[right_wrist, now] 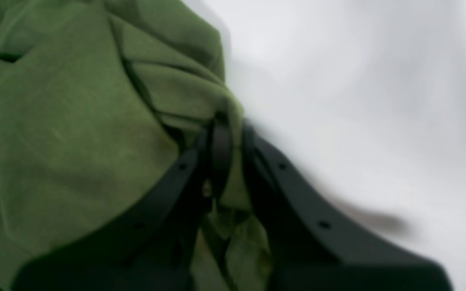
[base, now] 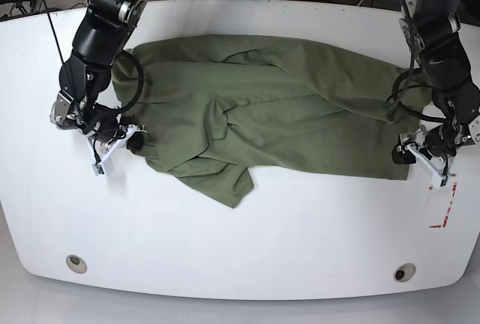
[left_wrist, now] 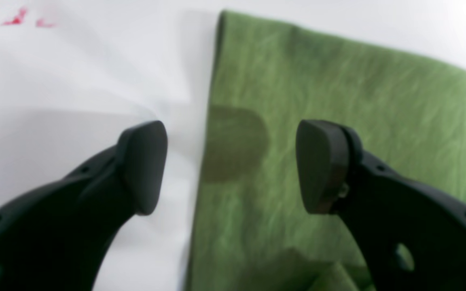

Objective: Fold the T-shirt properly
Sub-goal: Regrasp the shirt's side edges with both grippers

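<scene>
Shirt [base: 285,106] lies rumpled, no clean fold; my right gripper [right_wrist: 227,161] pinches its edge, left gripper [left_wrist: 231,165] gapes empty

The T-shirt [base: 270,106] lies crumpled across the white table [base: 240,249], with the right gripper [base: 133,141] at one edge and the left gripper [base: 405,153] at the opposite edge.

Front of T-shirt [base: 285,106]: bare table [base: 247,241] along the whole near edge, wide passage.
T-shirt's two ends: left gripper [base: 411,154] and right gripper [base: 129,142] stand there with their arms.
Behind T-shirt: narrow bare strip, cables beyond.
</scene>
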Tool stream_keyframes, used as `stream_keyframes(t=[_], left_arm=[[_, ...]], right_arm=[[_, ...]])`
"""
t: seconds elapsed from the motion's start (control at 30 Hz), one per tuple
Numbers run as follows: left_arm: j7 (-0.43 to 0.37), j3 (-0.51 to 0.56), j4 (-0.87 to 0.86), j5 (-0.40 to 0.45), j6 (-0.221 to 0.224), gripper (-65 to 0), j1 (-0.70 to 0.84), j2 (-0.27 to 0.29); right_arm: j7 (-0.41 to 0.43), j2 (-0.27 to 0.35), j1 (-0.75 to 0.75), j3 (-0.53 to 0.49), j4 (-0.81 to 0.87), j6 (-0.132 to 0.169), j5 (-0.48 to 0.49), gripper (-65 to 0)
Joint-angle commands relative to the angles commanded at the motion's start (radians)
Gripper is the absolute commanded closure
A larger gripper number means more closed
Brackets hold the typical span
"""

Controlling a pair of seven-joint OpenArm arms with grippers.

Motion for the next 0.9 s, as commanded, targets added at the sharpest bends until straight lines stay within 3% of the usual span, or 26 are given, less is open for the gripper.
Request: stream_keyframes(t=[0.23, 0.3, 0.37, 0.5, 0.67, 0.77, 0.9], left_arm=[[-0.003, 0.038, 0.002, -0.002, 0.002, -46.2, -0.003, 0.028], [-0.008, 0.038, -0.002, -0.002, 0.003, -43.5, -0.003, 0.029], [-0.015, 0.038, -0.005, -0.002, 0.003, -38.6, -0.012, 0.029], [-0.049, 0.040, -0.009, 0.002, 0.005, -22.9, -0.018, 0.029], [-0.124, 0.048, -0.061, 0.014, 0.005, 0.0, -0.011, 0.029], [-0.133, 0.071, -0.092, 0.044, 0.005, 0.0, -0.015, 0.028], [-0.124, 0.078, -0.002, 0.052, -0.002, 0.0, -0.009, 0.028]], right_arm=[[0.000, -0.002, 0.000, 0.003, 0.000, 0.000, 0.000, -1.9], [0.000, 0.000, 0.000, 0.003, 0.000, 0.000, 0.000, -1.9], [0.000, 0.000, 0.000, 0.003, 0.000, 0.000, 0.000, -1.9], [0.000, 0.000, 0.000, 0.003, 0.000, 0.000, 0.000, -1.9], [0.002, 0.000, 0.000, 0.002, 0.000, 0.000, -0.005, -1.4], [0.002, -0.003, 0.009, -0.002, 0.000, 0.000, -0.006, -0.5], [-0.028, -0.002, 0.029, -0.002, 0.026, 0.000, 0.000, 0.0]])
